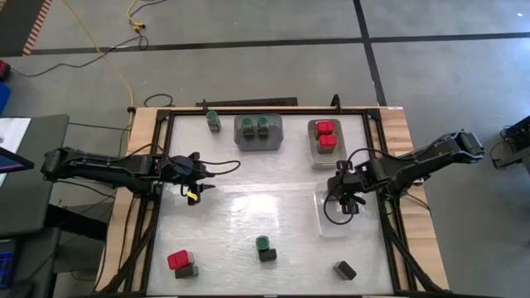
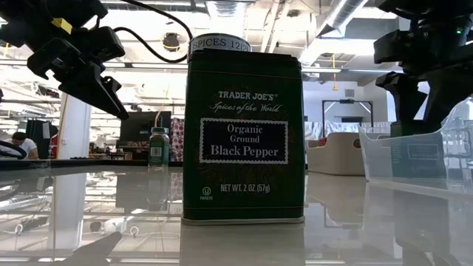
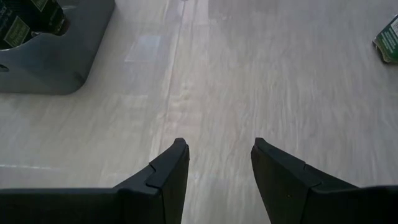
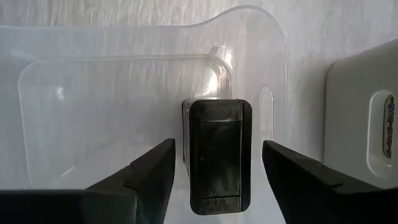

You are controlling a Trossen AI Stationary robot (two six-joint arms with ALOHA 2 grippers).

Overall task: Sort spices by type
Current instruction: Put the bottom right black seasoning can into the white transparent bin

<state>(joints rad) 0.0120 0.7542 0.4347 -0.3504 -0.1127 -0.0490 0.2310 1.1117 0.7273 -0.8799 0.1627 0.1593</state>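
My right gripper (image 1: 349,199) hangs open over a clear tray (image 1: 335,219) at the table's right, pointing steeply down. A dark spice tin (image 4: 219,155) stands upright in that tray between the fingers, with a gap on each side. My left gripper (image 1: 195,186) waits open above bare table at the left, nothing between its fingers (image 3: 168,177). Two green-lidded jars sit in a grey tray (image 1: 258,131), and two red-topped boxes in a pale tray (image 1: 325,141). Loose spices stand on the table: a green-lidded jar (image 1: 214,121) at the back and others along the near edge.
Near the front edge stand a red-topped box beside a dark block (image 1: 182,263), a green-lidded jar behind a black pepper tin (image 2: 244,137), and a tilted dark block (image 1: 344,270). The table's middle (image 1: 248,203) is bare. A raised dark frame (image 1: 273,110) borders the table.
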